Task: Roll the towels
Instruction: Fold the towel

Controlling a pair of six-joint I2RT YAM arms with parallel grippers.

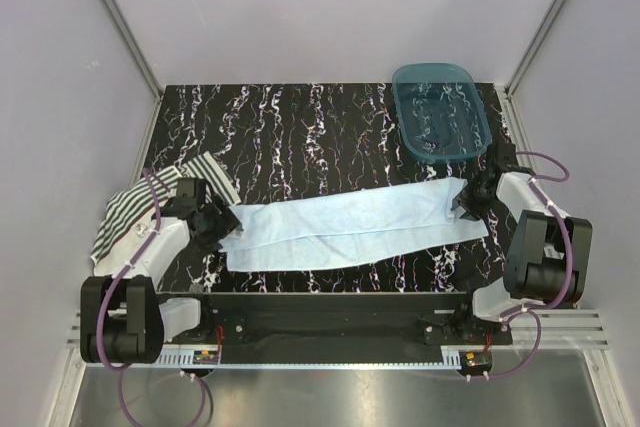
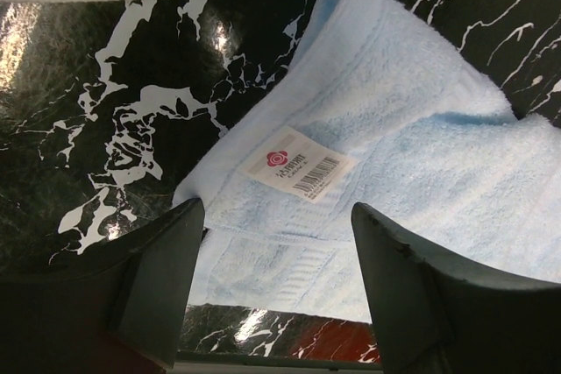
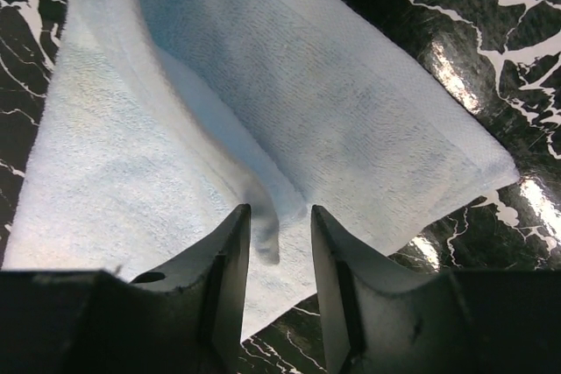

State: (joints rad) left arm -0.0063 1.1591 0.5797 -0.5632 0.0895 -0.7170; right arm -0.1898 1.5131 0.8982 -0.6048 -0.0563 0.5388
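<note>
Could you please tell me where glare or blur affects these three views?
Top external: even, soft light, no harsh shadows, the light blue towel clearly outlined. Left wrist: white glare patches on the glossy table, the label fairly sharp, the near jaws dark and soft. Right wrist: glare on the table at right, the towel's fold crisp, jaws in shadow.
</note>
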